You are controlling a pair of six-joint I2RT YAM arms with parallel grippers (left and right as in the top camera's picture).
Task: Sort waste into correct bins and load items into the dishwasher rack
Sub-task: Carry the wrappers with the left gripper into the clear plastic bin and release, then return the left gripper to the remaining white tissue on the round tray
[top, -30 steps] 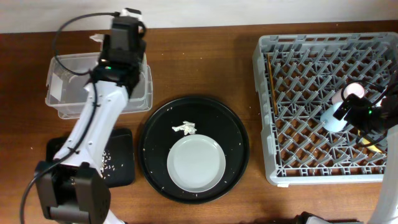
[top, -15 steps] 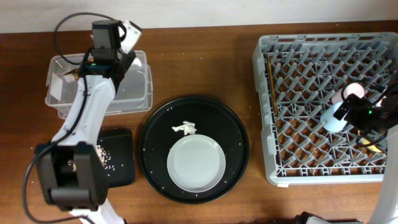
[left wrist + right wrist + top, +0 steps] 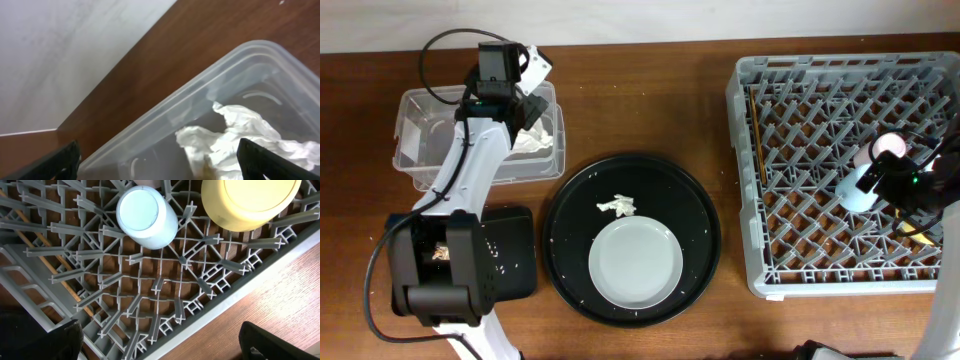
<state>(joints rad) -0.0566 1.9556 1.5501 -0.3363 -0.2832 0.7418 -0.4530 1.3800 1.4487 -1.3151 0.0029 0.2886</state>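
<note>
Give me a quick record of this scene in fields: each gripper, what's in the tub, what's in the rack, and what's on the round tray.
left gripper: open, above the clear tub
right gripper: open, above the dishwasher rack
clear tub: crumpled napkin inside
dishwasher rack: blue cup, yellow bowl, pink cup, chopsticks
round black tray: grey plate, small napkin scrap

Room above the table [image 3: 650, 100]
The left arm [image 3: 480, 165] overhangs the clear tub [image 3: 420, 150]; the round black tray [image 3: 692, 210] and grey plate [image 3: 635, 262] lie unobstructed.
</note>
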